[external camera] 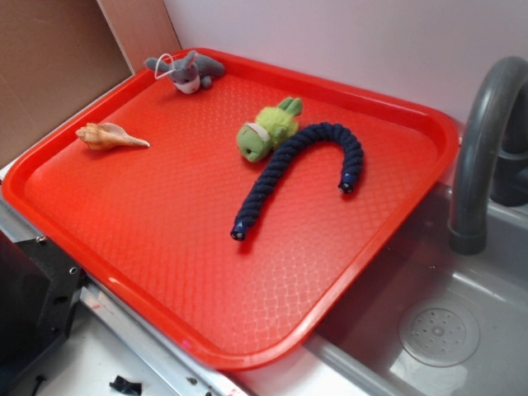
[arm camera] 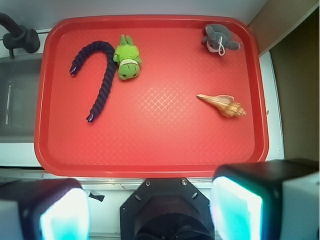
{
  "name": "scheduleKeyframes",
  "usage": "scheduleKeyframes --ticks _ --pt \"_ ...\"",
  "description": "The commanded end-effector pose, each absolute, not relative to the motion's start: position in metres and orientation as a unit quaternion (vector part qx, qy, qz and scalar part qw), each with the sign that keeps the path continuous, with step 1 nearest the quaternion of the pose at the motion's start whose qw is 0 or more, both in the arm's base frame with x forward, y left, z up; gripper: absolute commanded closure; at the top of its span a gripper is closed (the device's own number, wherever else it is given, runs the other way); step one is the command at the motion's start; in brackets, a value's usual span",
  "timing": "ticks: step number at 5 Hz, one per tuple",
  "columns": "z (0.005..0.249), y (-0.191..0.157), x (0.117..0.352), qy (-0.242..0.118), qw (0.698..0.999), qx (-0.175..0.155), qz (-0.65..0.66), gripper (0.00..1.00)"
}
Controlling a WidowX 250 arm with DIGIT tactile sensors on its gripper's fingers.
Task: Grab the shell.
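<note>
Nothing of the grab is done yet. The red tray [arm camera: 150,150] carries everything; the gripper [arm camera: 150,212] hangs wide open and empty off its near rim. The shell [arm camera: 223,104] lies untouched on the tray's right side, below the grey plush toy [arm camera: 219,38]. Approach, descent and closing all remain.

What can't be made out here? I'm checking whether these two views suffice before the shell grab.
- Gripper: absent from the exterior view; wrist view crops and blurs its fingers at the bottom edge.
- Shell underside: hidden against the tray in both views.
</note>
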State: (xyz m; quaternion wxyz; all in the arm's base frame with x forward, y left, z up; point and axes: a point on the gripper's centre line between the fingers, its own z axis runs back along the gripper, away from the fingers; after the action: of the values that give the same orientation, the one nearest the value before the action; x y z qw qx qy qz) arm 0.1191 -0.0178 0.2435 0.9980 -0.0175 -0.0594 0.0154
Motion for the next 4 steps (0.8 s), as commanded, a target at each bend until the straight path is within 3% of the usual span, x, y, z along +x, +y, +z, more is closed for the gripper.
scheduleKeyframes --ticks 1,2,3,4 --pt "0.244 -0.018 0.119 -0.059 0.998 -0.018 0.015 0.00" --pt "0.239 -0.018 0.131 -0.058 0.988 -0.018 0.140 0.00" --pt "0.230 -0.014 0.143 -0.084 0.961 -0.013 0.262 0.00" --pt "0.213 0.009 0.155 -0.112 0.918 -0.029 0.380 0.00"
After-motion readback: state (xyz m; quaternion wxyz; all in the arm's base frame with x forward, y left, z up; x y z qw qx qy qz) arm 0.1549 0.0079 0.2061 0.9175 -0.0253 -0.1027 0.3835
